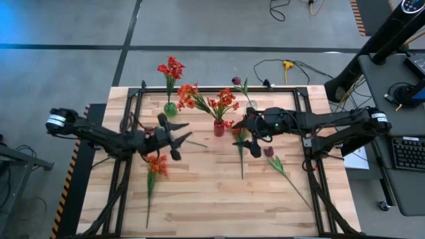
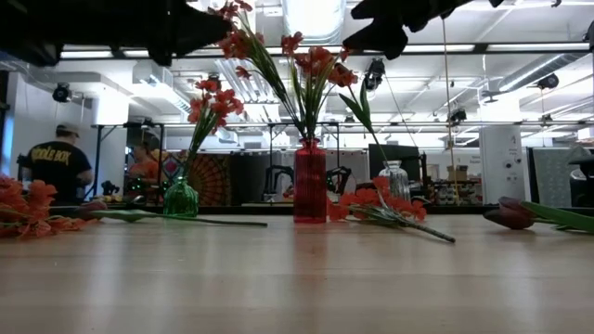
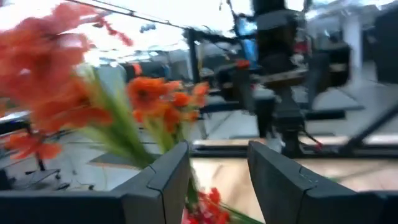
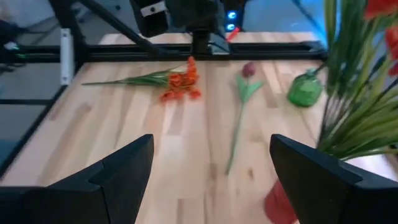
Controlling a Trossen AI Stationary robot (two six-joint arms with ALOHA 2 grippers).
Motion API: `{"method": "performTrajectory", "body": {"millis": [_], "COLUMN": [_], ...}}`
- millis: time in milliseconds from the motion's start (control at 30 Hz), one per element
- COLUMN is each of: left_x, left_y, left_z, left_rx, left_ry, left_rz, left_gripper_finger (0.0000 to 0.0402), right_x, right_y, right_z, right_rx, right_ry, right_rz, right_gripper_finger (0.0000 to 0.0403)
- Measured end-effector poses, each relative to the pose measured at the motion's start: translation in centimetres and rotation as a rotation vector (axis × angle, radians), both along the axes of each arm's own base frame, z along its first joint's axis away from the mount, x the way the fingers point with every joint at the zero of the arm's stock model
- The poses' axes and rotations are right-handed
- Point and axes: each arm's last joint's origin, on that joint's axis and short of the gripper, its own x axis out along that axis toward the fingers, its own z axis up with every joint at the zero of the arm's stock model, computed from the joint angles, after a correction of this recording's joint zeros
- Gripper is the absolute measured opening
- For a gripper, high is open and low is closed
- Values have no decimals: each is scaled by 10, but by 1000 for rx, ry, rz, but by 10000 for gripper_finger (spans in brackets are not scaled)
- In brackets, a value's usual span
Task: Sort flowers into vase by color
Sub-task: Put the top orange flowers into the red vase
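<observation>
Beyond the sorting: table, floor and room

A light wooden table point(image 1: 219, 192) is sitting on grey floor, a yellow-ended cable point(image 1: 287, 65) is lying behind it, a keyboard point(image 1: 406, 153) is resting at the right edge, and a person in a dark shirt point(image 2: 58, 167) is standing in the background.

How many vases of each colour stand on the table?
Green vase: 1
Red vase: 1
Clear vase: 1
Total: 3
</observation>
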Motion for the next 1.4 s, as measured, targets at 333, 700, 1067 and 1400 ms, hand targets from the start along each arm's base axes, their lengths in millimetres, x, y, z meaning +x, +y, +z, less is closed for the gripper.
{"method": "performTrajectory", "body": {"millis": [333,700,1067,1400], "left_x": [16,45,39,39], "left_y": [25,51,54,52], "left_z": [-24,-30,-25,-30], "left_rx": [-52,-61,-52,-152], "left_ry": [2,35,0,47], "left_rz": [53,67,-11,-162], "left_gripper_finger": [184,197,197,197], "right_x": [-1,-4,-27,-33], "right_y": [31,37,32,29], "right_z": [0,3,-1,-7], "right_rx": [-259,-406,-421,-310], "right_ry": [-3,-180,-441,-487], "right_rz": [-34,61,170,154], "right_gripper_finger": [309,309,310,308]}}
